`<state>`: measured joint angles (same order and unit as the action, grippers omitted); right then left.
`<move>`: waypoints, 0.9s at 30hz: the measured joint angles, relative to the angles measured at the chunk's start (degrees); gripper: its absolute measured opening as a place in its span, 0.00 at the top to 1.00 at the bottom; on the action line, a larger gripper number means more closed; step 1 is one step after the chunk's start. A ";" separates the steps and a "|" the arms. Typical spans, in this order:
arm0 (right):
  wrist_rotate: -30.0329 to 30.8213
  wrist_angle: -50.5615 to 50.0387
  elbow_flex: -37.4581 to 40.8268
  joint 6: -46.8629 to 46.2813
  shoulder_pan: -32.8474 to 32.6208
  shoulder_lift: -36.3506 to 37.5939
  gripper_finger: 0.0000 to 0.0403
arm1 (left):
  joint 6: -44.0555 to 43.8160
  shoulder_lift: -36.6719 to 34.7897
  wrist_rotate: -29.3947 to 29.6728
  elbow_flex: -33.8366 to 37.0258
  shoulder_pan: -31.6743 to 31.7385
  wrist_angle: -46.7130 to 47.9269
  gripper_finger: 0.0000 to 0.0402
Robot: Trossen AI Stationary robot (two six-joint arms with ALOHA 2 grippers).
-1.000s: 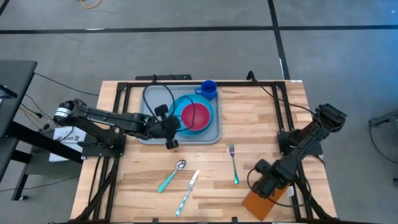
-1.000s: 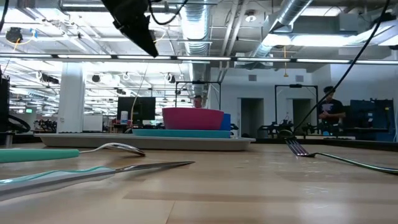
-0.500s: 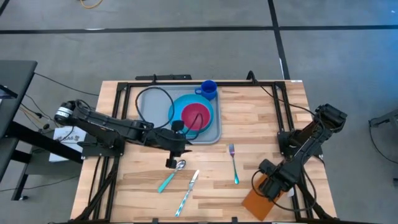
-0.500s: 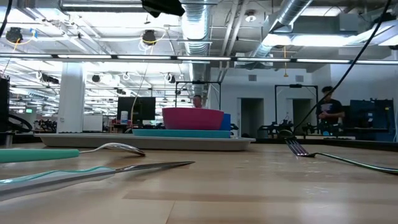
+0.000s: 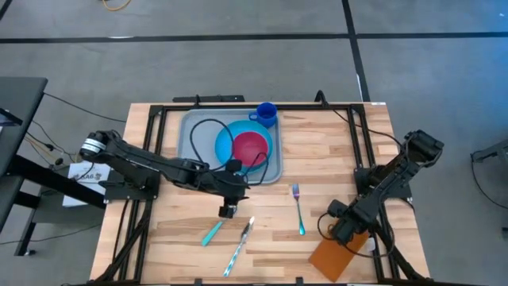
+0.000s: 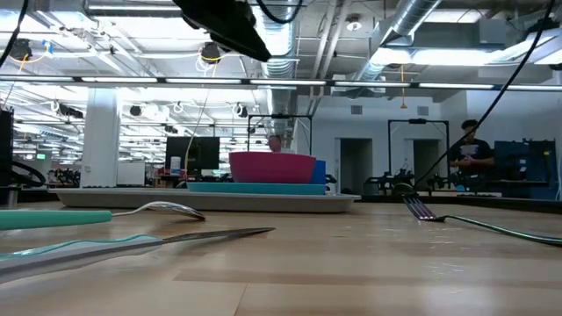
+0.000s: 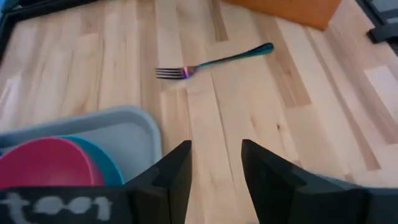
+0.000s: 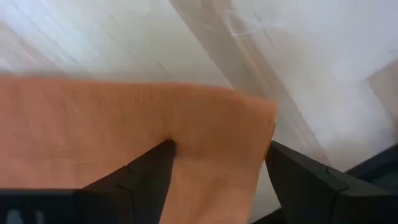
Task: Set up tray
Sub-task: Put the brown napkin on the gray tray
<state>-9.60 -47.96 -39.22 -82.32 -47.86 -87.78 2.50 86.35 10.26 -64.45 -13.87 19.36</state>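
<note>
Hovering our open left hand [image 5: 228, 210] beside the tray [image 5: 190, 127], we judged it stiff, light, slippery, best gripped by its rim.

A light wooden table [image 5: 333, 155] is carrying everything. The grey-blue tray [image 5: 189, 127] is sitting toward its far edge, with a blue cup [image 5: 267, 114] standing in the tray's far right corner. A fork [image 5: 298, 208] is lying right of centre. Nearer the front, a teal-handled spoon [image 5: 212, 233] and a knife [image 5: 240, 246] are lying side by side. An orange napkin [image 5: 335, 258] is resting at the front right corner.
</note>
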 joint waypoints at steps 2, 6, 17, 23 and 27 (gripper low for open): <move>-0.34 1.30 1.04 1.02 0.52 0.52 0.38 | -0.06 0.54 -0.64 0.00 0.00 0.68 0.68; -0.59 5.71 2.27 1.35 1.13 1.97 0.39 | -0.39 1.44 -1.08 0.02 0.00 1.32 0.68; 4.48 10.88 2.27 -9.60 1.19 2.39 0.70 | -12.11 1.94 -6.40 0.02 -0.41 0.04 0.68; 12.60 13.83 1.01 -7.35 1.09 2.16 0.95 | -17.27 1.94 -12.63 0.02 -0.46 -6.21 0.68; 19.26 13.19 -1.37 -6.13 1.06 1.81 0.96 | -17.27 1.96 -12.37 0.02 -0.46 -7.43 0.68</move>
<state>9.66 -34.76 -40.59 -88.45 -46.80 -85.96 -14.77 88.31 -2.11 -64.42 -14.33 11.93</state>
